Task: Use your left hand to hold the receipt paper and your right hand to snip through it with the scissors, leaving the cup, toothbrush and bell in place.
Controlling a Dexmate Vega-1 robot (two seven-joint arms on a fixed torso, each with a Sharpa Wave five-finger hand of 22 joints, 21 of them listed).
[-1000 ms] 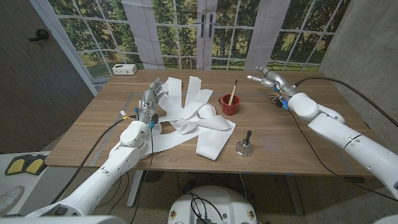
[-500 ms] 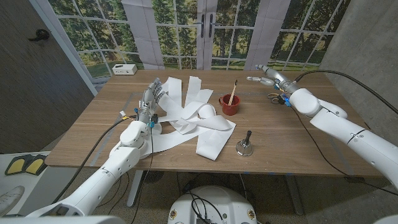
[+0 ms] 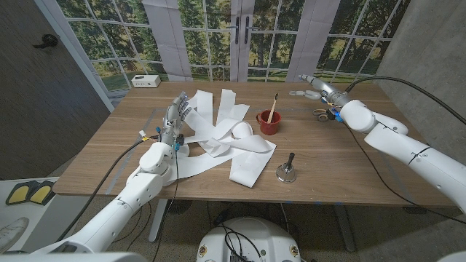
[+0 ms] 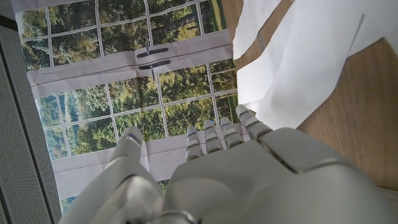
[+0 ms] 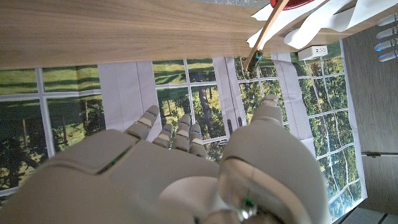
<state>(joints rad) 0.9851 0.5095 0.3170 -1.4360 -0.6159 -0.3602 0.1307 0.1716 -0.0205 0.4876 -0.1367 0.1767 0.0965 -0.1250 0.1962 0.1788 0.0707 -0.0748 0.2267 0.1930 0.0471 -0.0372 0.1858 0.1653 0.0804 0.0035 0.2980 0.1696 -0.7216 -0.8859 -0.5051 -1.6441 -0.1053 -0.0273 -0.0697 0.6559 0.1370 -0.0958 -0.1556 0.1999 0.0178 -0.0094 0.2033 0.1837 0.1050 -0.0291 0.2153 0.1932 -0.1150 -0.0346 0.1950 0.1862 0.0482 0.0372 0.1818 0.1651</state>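
Right hand (image 3: 314,89), fingers apart and empty, hovers almost still toward the table's far right corner, beside the metal scissors (image 3: 320,113); no pickup yet. Left hand (image 3: 177,116) stays spread, empty, over the white receipt paper (image 3: 231,145).

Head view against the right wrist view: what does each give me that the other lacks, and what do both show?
Head view alone: the scissors lying on the table beside the right hand, the bell, and the left hand over the receipt paper. Right wrist view alone: a close look along the back of the right hand, fingers apart and holding nothing. Both: the red cup with the toothbrush in it, the paper strips, the table's wood and the window backdrop.
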